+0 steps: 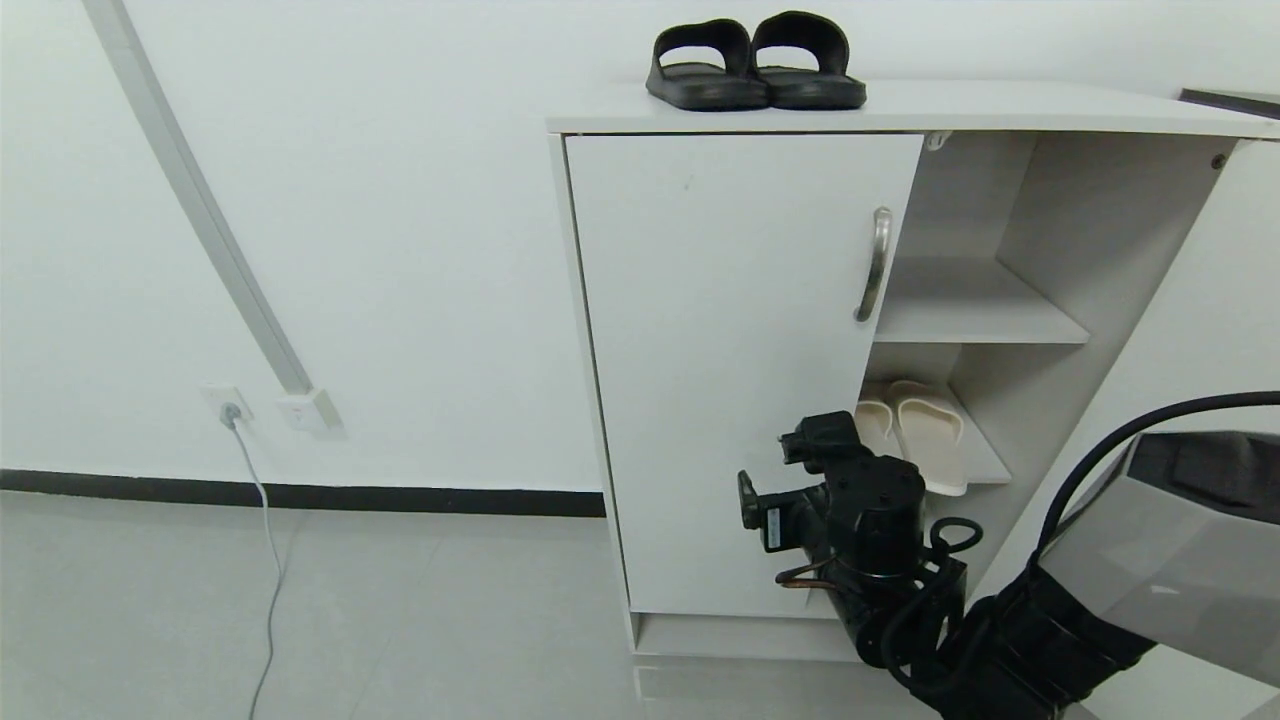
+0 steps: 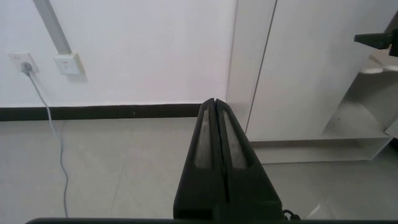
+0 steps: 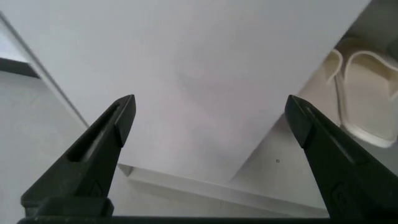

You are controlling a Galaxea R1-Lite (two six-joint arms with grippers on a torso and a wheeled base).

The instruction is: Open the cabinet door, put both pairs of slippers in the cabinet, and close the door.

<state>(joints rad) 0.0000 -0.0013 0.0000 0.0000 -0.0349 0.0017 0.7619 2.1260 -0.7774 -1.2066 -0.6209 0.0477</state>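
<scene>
Right arm low, wrist bent, right pincer [image 1: 772,470] spread wide, just before the shut cabinet door [image 1: 730,350]. Left pincer [image 2: 214,112] closed, empty, above the floor [image 2: 124,168]. Cream slippers [image 1: 915,425] on the lower shelf [image 1: 985,465]; black slippers [image 1: 755,65] on the cabinet top [image 1: 1000,105].

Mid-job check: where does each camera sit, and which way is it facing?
Head: high on the robot, looking forward and down at the cabinet, black slippers on top; right gripper low before the closed door.
Left wrist: low, facing wall and floor beside the cabinet; left gripper, fingers shut.
Right wrist: close up to that door; fingers open.
Shared: head and right wrist both show the beige slippers on the lower shelf.
</scene>
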